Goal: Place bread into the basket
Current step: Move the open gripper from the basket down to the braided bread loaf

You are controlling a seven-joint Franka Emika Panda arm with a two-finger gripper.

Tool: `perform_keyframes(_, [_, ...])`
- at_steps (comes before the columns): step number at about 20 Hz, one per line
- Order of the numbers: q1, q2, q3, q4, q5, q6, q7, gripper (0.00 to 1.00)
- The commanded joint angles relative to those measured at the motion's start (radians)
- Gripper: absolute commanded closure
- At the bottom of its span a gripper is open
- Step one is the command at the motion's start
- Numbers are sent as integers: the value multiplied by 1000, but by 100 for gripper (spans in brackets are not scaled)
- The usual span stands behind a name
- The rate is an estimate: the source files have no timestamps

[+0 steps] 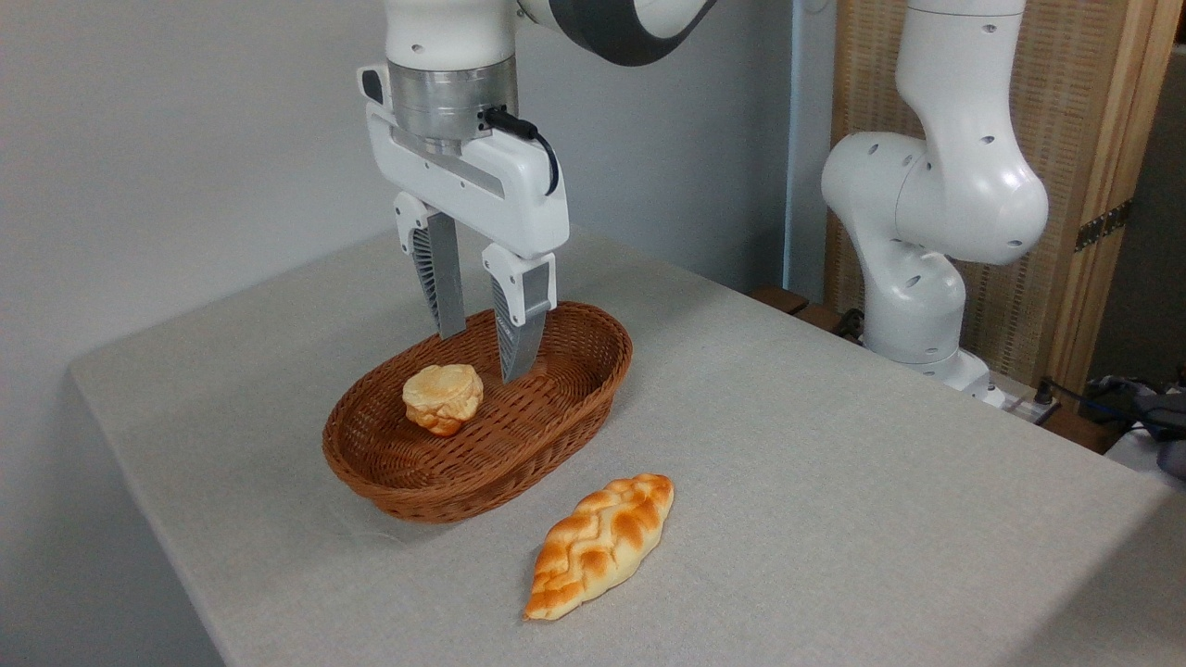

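**Bread on table, end effector empty over basket**

Bread (pixel 600 545) lies on the table (pixel 834 482), outside the basket (pixel 482 463), at about 5 o'clock from it. The loaf is braided, golden-orange with pale grooves, pointed at both ends. Its long axis runs from 7 o'clock to 1 o'clock; the upper tip sits near the basket's front rim but apart from it. Nothing touches the loaf.

The basket is oval, brown woven wicker, shallow, with a flared rim. It stands upright on the pale grey tablecloth, left of centre. Inside it, toward the 9 o'clock side of the floor, rests a small round puffy bun (pixel 443 397), golden with pale patches.

The end effector (pixel 482 354) hangs over the basket's far half, fingers pointing straight down. The two fingers stand parted, with a clear gap between them and nothing held. The tips do not dip below the rim; how high above it they are cannot be told. The bun sits below and to the left of the left finger, not touching it.

The white arm (pixel 927 204) rises from its base at the table's 3 o'clock edge and arcs out of frame at top. Behind the base stands a wooden-framed woven panel (pixel 1093 120). Cables (pixel 1112 398) lie at far right.
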Motion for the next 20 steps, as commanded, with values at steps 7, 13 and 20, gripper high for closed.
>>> perform_keyframes(7, [-3,-18,29,13,10,-41,5,0])
perform_keyframes(13, [-2,-21,43,5,5,-20,7,0])
perform_keyframes(20, [-3,-38,113,-73,13,106,10,0])
